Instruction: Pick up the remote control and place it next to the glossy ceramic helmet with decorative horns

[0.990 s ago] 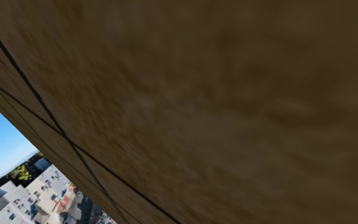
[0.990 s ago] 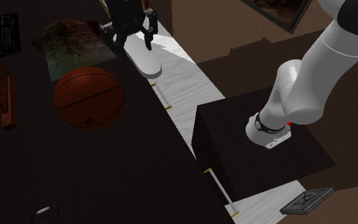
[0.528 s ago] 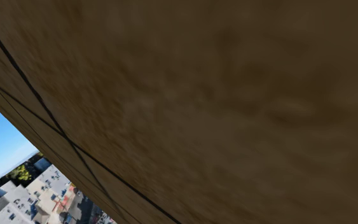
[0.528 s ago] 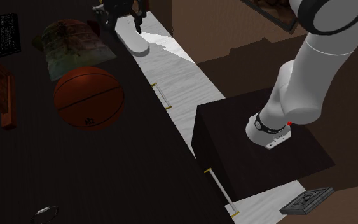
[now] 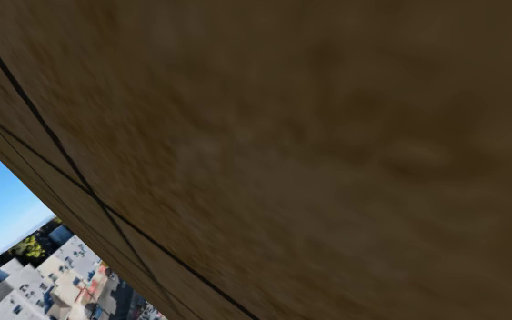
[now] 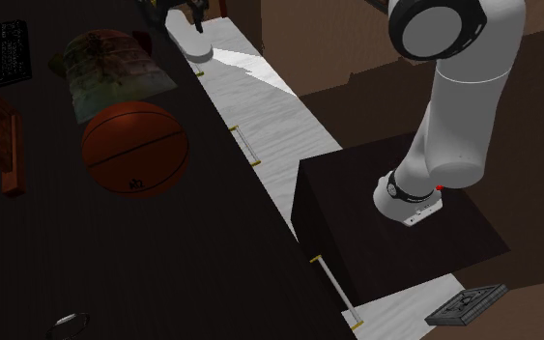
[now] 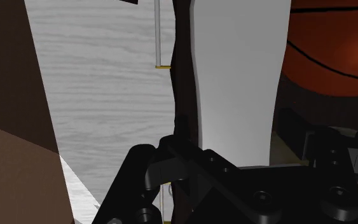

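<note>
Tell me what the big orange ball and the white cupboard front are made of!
The ball looks like rubber or leather: dull orange-brown with black seam lines, like a basketball. The cupboard front looks like white-painted wood with a matt finish. Faint grain streaks run across it, though they could be a printed pattern.

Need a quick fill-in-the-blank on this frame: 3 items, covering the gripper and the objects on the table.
1. The gripper is ____ on the remote.
2. The remote is drawn plain ____.
3. The basketball next to the helmet is coloured ____.

Missing words: shut; white; orange.
</note>
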